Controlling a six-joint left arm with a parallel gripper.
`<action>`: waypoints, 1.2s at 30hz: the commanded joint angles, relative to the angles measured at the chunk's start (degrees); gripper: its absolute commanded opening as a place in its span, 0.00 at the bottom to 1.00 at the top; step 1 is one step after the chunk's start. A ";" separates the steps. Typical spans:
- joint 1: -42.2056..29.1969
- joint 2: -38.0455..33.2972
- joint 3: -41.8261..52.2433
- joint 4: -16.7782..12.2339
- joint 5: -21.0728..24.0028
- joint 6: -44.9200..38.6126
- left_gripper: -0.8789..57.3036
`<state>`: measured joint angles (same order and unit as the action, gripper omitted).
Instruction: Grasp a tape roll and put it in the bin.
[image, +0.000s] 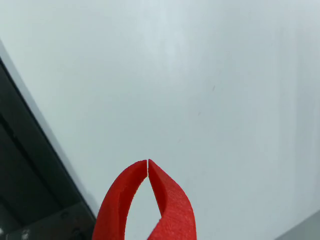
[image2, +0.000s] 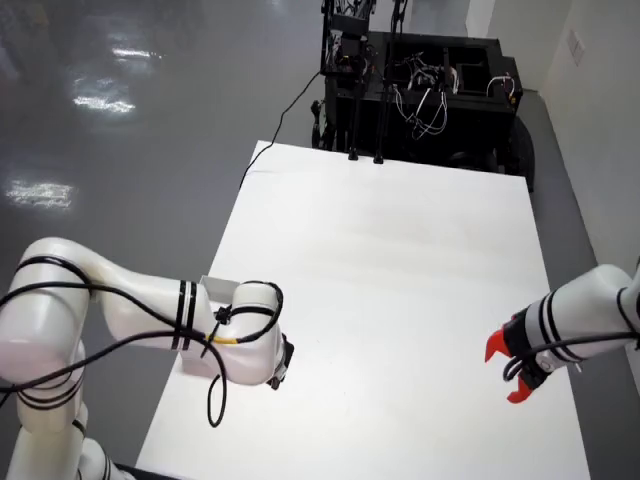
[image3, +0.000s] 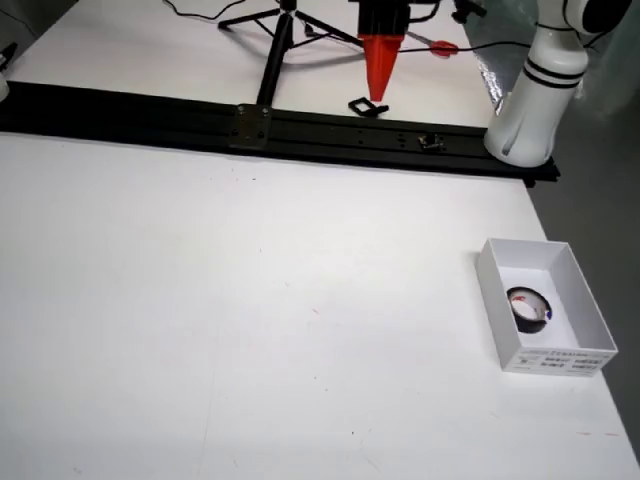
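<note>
A black tape roll (image3: 529, 308) lies flat inside a small white open-topped box, the bin (image3: 498, 297), seen in the view from the side. The bin sits near the right edge of the white table (image3: 250, 320), well apart from everything else on it. A printed label shows on the bin's near wall. In this side view nothing touches the roll.

In the view that rides on the gripper, the red gripper (image: 148, 162) points over bare white table. Its two curved red fingers (image: 120, 200) meet at their tips, with only a hairline slit between them. Nothing is pinched there. A dark rail runs along the left edge of that view.

In the view from above, the idle arm (image2: 590, 310) reaches in from the right, white with black bands, its red gripper (image2: 505, 370) over the table's right edge. A second white arm (image2: 150, 320) bends in from the left and covers most of the bin; only a corner of the bin (image2: 206, 285) shows. A black equipment stand (image2: 430, 90) stands beyond the far end of the table.

At the top of the side view, a red cone-shaped piece (image3: 379, 60) hangs above a black rail (image3: 270, 125) along the table's far edge.
</note>
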<state>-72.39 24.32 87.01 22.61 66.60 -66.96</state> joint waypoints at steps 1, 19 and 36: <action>-11.98 -2.26 0.00 -3.19 -8.41 -0.45 0.01; -14.00 -8.32 -0.62 -3.54 -23.53 4.12 0.01; -9.17 -0.59 -12.39 -20.15 -23.62 35.41 0.01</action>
<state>-85.23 18.81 82.58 14.86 43.66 -51.30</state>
